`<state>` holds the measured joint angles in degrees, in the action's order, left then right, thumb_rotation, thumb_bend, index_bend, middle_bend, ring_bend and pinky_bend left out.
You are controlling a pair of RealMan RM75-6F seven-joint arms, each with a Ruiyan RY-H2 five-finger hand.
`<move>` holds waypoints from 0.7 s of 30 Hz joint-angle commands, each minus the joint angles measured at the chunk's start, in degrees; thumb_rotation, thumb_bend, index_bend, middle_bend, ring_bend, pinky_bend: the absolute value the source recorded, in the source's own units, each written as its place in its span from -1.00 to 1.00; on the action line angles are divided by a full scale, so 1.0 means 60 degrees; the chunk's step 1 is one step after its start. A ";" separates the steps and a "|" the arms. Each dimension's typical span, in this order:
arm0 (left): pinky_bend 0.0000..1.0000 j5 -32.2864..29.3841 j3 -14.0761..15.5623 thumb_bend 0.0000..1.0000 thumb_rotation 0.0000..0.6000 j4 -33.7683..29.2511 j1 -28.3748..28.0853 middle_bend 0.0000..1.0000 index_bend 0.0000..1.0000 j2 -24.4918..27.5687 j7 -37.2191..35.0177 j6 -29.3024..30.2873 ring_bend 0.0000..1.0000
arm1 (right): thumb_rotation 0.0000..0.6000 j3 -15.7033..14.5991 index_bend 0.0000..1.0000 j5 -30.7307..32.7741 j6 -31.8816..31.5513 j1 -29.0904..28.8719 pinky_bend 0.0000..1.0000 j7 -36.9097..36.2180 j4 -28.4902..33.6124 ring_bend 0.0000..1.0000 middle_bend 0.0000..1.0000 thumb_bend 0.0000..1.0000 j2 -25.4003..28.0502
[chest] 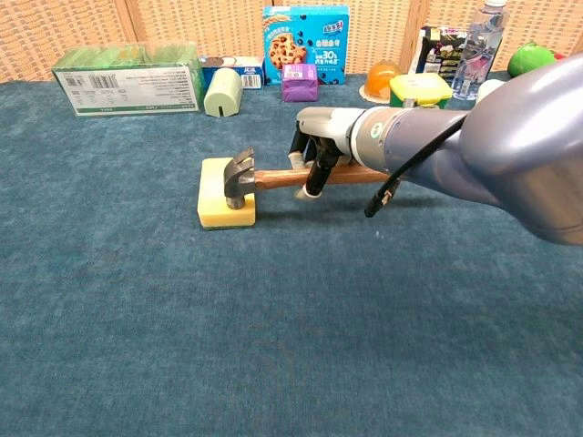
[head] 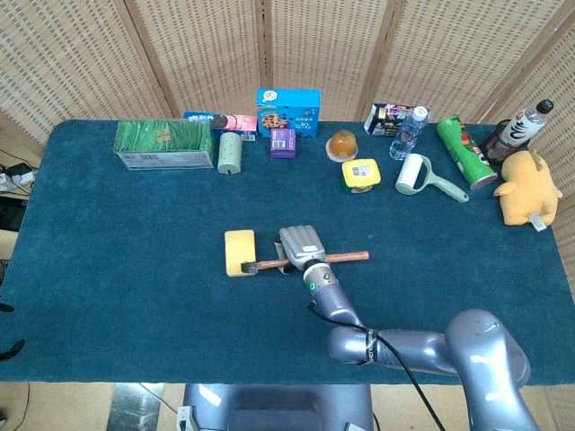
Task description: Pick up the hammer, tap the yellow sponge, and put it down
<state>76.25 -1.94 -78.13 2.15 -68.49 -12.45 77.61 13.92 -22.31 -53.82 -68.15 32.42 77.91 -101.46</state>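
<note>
The yellow sponge point(head: 237, 250) point(chest: 217, 210) lies flat on the blue cloth near the table's middle. A hammer with a wooden handle point(head: 349, 257) point(chest: 274, 178) lies across it, and its dark metal head point(chest: 240, 177) rests on the sponge's top. My right hand point(head: 303, 244) point(chest: 319, 146) grips the handle just right of the head, fingers curled over and around the wood. The handle's far end sticks out to the right in the head view; in the chest view the forearm hides it. My left hand shows only as dark fingertips at the head view's left edge.
Along the back edge stand a green box point(head: 163, 144), a cookie box point(head: 288, 110), a purple box point(head: 282, 142), a yellow tub point(head: 360, 175), a lint roller point(head: 415, 175), a green can point(head: 465, 150), bottles and a yellow plush toy point(head: 526, 189).
</note>
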 commanded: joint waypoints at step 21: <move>-0.73 0.0394 0.0105 -0.55 1.00 -0.0498 -0.0197 -0.64 -0.34 0.0003 0.0439 0.0050 -0.86 | 1.00 -0.0007 0.72 -0.1489 -0.0140 0.2589 1.00 -0.2489 0.2225 1.00 1.00 -0.25 0.2434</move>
<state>78.55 -1.36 -80.94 1.01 -68.52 -9.99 77.86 14.71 -30.00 -55.00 -53.79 18.47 91.16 -87.83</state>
